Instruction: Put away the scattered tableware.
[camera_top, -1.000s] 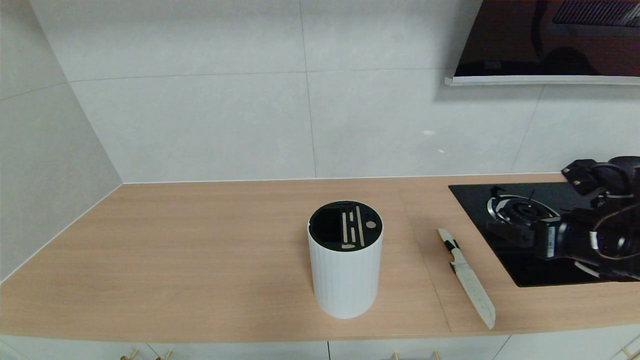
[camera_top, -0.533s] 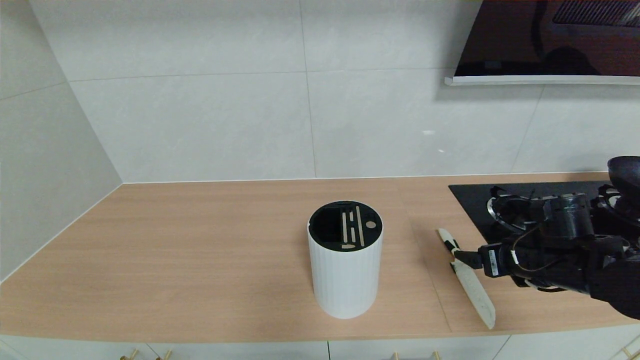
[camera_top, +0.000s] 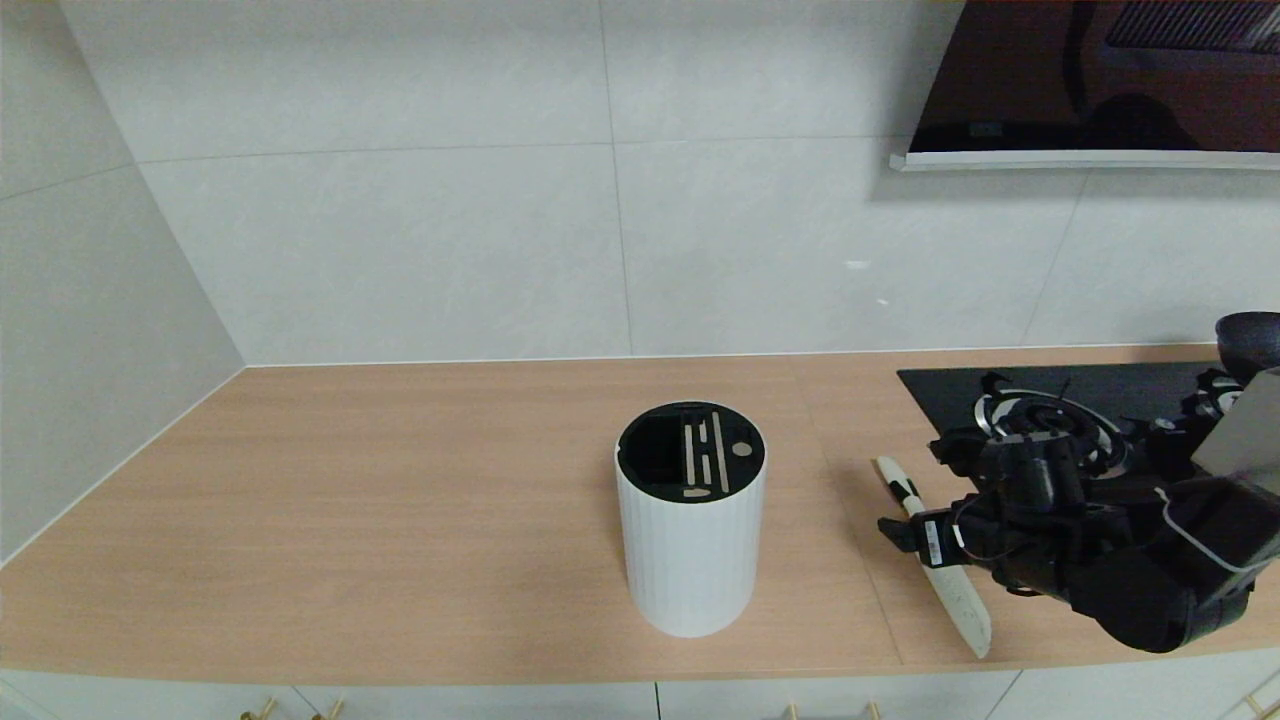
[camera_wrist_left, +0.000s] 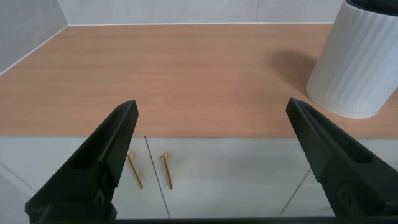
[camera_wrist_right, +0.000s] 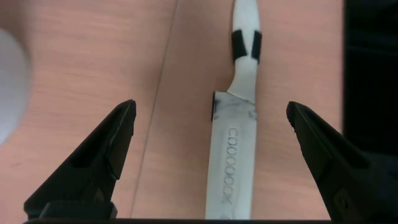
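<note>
A white knife (camera_top: 955, 595) with a black-banded handle (camera_top: 897, 485) lies on the wooden counter (camera_top: 400, 480), right of a white cylindrical holder (camera_top: 690, 550) whose black top has slots (camera_top: 705, 452). My right gripper (camera_top: 920, 495) hovers open just above the knife. In the right wrist view the knife (camera_wrist_right: 233, 155) lies lengthwise between the spread fingers (camera_wrist_right: 93, 168), with the gripper (camera_wrist_right: 210, 112) centred near where handle meets blade. My left gripper (camera_wrist_left: 211, 109) is open and holds nothing, hovering off the counter's front edge, with the holder (camera_wrist_left: 357, 62) ahead to one side.
A black cooktop (camera_top: 950, 390) with a burner (camera_top: 1040, 415) sits just right of the knife, under a range hood (camera_top: 1090, 90). Tiled walls bound the back and left. Cabinet handles (camera_wrist_left: 134, 171) hang below the counter's front edge. Open counter lies left of the holder.
My right arm has swung left from above the cooktop and come down over the knife. The knife and the holder have not moved.
</note>
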